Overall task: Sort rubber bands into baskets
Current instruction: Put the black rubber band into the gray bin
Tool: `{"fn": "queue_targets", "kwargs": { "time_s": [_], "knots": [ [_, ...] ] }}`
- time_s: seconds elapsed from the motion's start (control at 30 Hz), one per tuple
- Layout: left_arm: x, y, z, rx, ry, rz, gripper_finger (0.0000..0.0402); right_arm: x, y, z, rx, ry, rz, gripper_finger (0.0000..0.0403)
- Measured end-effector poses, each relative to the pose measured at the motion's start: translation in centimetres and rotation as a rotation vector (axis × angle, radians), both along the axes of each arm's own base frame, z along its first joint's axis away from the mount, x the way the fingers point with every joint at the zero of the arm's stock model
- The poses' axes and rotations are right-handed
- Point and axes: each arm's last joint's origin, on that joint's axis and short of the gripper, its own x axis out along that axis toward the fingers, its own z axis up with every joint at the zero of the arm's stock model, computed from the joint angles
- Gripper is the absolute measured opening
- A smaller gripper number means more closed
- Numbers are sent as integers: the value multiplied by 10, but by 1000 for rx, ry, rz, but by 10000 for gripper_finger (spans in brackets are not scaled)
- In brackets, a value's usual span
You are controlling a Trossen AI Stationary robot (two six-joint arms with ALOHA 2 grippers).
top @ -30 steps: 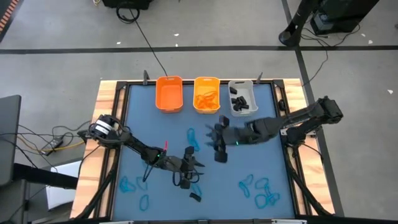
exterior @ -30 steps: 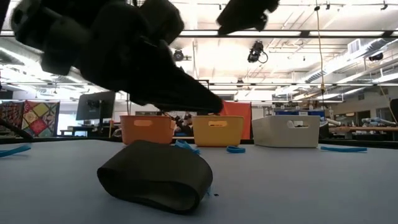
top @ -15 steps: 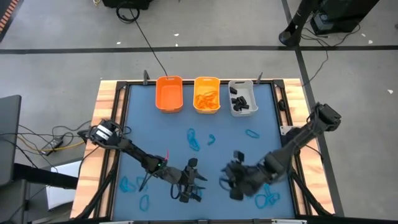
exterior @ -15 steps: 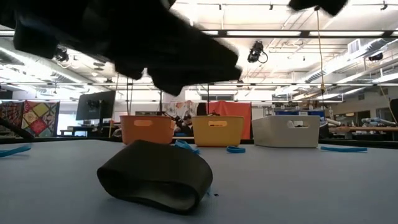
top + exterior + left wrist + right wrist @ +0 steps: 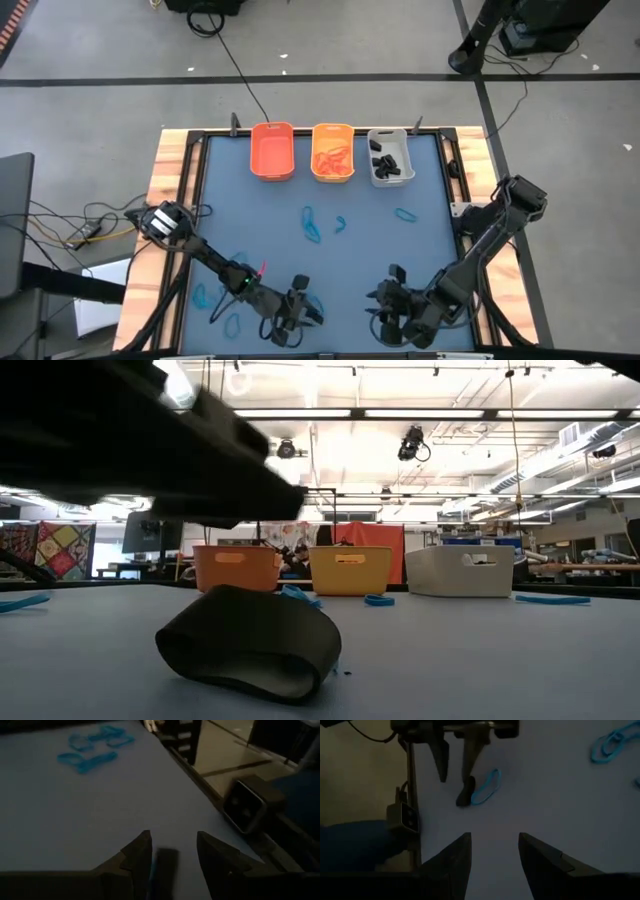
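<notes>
On a blue table (image 5: 270,215), a black band (image 5: 166,865) is straddled by the spread, empty left gripper (image 5: 290,322); the right gripper (image 5: 491,851) is likewise unclenched nearby.

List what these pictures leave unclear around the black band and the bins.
- Low view: a blurred dark arm fills the upper left; which hand it belongs to cannot be told.
- Low view: bin walls hide the contents of the orange bin and grey bin.
- High view: the left hand covers the black band.
- Left wrist view: the band is a dim shape between the fingers.
</notes>
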Motion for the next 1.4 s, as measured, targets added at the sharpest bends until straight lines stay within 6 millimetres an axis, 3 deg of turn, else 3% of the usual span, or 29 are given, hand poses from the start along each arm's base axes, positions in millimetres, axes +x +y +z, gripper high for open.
{"fn": "queue_targets", "kwargs": {
  "time_s": [0.13, 0.63, 0.77, 0.9, 0.97, 1.13, 1.4],
  "knots": [
    [-9, -4, -8, 22, 88, 11, 160, 2, 2, -4, 9, 8, 1, 175],
    [-13, 0, -20, 128, 147, 129, 156, 5, 1, -3, -20, -5, 38, 175],
    [-13, 1, -23, 136, 151, 136, 119, 6, 0, -3, -44, -3, 55, 175],
    [-12, 1, -22, 141, 135, 132, 43, 10, -4, -3, -71, -3, 58, 175],
    [-10, 0, -17, 134, 94, 125, 14, 13, -7, -3, -91, -1, 64, 175],
    [-3, 7, 9, 155, -23, 164, 22, 23, -20, -3, -170, -1, 64, 171],
    [15, 49, 48, 126, -70, 246, 11, 46, -39, 1, -260, -27, 160, 177]
  ]
}}
